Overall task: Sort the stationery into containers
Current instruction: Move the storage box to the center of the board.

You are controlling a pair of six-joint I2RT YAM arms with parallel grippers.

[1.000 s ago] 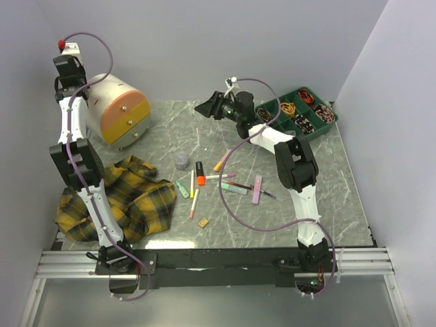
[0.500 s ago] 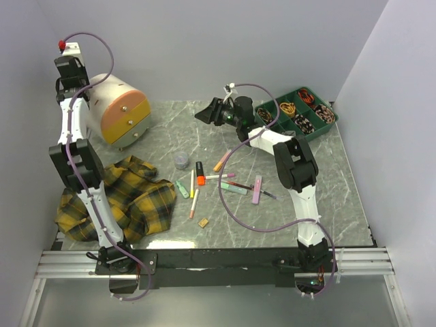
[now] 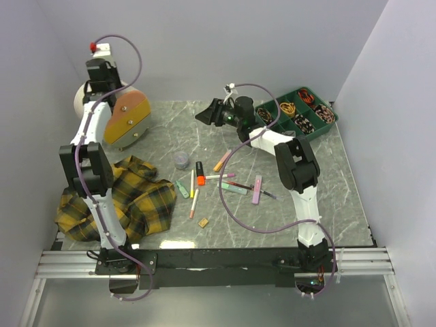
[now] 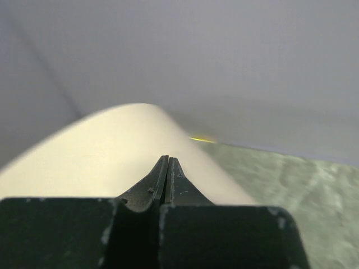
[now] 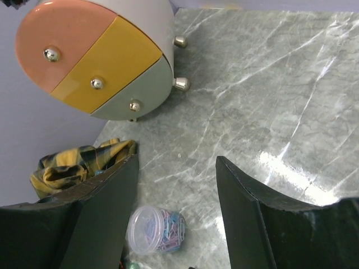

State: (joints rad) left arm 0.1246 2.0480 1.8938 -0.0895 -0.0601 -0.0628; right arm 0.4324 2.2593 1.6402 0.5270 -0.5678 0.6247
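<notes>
Change since a second ago, top view: the left arm swung right from the upper-left corner and now sits over the chest (image 3: 126,119). The chest has not turned; its front face points the same way as before and the cream body shows behind it at upper left. The left gripper (image 4: 168,159) has its jaws pressed together with nothing between them. In its blurred wrist view the tips lie across the chest's rounded cream top; contact can't be told. Looks like it only moved over the chest rather than opened anything. The right gripper (image 5: 177,158) barely moved: upper centre of the top view, jaws fairly wide, empty, aimed left at the chest. Its wrist view shows the chest front in the upper left with the orange drawer (image 5: 61,45), yellow drawer (image 5: 112,67) and grey-green drawer (image 5: 143,92), all flush, knobs untouched. The stationery (image 3: 218,182) lies loose on the table (image 3: 327,197) at mid-frame. That includes the orange highlighter (image 3: 200,172), the tan block (image 3: 203,223) nearest the bottom, and the clear pot (image 5: 154,230) with clips in it, just left of the pile. The plaid cloth (image 3: 116,197) is lower left and the green tray (image 3: 337,117) upper right. Judgement: sorting is not started, no item is in a drawer, and the chest is faced no better than before for the right arm to pull a knob.
</notes>
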